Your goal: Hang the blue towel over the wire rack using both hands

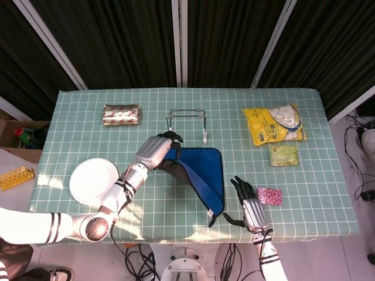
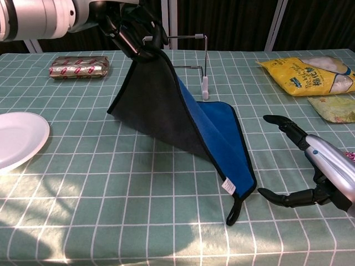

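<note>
Checked table [image 1: 82, 126], left hand [image 2: 133, 33] – lifted towel [image 2: 211, 127]

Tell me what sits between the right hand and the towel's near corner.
Nothing visible does. Only bare tablecloth lies between the open right hand and the near corner of the blue towel, whose other near corner the left hand holds up.

A robot test lab or studio: black curtains [image 1: 117, 41] hung behind metal poles [image 1: 179, 41], a table under a green checked tablecloth [image 1: 328, 193] (props scattered about), loose cables [image 1: 357, 158] on the floor.
</note>
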You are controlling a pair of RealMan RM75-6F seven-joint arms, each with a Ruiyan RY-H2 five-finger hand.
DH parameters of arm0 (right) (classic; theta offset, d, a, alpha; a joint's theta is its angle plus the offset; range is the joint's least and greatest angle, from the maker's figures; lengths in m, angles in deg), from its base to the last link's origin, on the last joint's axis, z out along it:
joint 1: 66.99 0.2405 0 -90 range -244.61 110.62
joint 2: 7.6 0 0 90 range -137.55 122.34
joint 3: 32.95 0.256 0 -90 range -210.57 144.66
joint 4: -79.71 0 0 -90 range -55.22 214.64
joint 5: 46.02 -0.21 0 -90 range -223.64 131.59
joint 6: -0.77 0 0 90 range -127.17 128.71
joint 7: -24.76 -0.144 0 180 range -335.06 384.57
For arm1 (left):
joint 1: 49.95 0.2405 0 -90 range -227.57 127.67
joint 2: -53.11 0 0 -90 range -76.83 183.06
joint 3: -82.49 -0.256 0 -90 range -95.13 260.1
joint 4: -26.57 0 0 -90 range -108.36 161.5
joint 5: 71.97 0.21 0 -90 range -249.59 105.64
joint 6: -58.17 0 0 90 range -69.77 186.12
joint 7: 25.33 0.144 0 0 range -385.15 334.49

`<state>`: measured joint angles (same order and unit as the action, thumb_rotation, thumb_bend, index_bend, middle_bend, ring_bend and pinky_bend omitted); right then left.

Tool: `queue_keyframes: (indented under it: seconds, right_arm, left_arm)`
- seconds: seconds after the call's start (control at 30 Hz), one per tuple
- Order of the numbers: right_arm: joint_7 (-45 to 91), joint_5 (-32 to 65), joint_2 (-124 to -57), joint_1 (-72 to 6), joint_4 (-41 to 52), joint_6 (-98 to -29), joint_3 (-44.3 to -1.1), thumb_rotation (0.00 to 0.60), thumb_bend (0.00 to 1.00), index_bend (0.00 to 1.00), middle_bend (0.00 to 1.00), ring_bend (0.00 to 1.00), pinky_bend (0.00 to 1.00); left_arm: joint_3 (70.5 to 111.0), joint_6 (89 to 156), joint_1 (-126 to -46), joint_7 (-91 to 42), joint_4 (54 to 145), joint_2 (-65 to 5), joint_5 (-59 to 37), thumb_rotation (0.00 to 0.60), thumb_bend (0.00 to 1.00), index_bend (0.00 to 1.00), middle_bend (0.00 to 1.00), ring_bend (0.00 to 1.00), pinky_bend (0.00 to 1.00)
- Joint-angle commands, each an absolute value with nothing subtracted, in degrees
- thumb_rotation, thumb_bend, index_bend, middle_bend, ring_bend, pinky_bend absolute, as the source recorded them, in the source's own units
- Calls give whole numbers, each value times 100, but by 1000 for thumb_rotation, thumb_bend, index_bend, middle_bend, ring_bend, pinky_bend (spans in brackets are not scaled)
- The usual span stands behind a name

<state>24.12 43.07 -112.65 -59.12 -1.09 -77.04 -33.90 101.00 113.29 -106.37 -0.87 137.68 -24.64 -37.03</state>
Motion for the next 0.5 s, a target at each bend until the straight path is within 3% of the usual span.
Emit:
queue_keyframes:
  seconds: [0.03, 0.5]
  right_arm:
    - [2386, 4318, -11275, -5887, -115, -7670, -3412, 600, 177, 0, 0, 0, 0]
    - [2994, 4468, -10793, -5748, -130, -7548, -3539, 600, 177, 0, 0, 0, 0]
  left_arm:
    - [10081, 11341, -10658, -141, 13790, -2430, -3714, 600, 418, 714, 246, 132, 235]
    - [10036, 11303, -10860, -326, 13814, -2301, -3985, 600, 422, 719, 246, 132, 235]
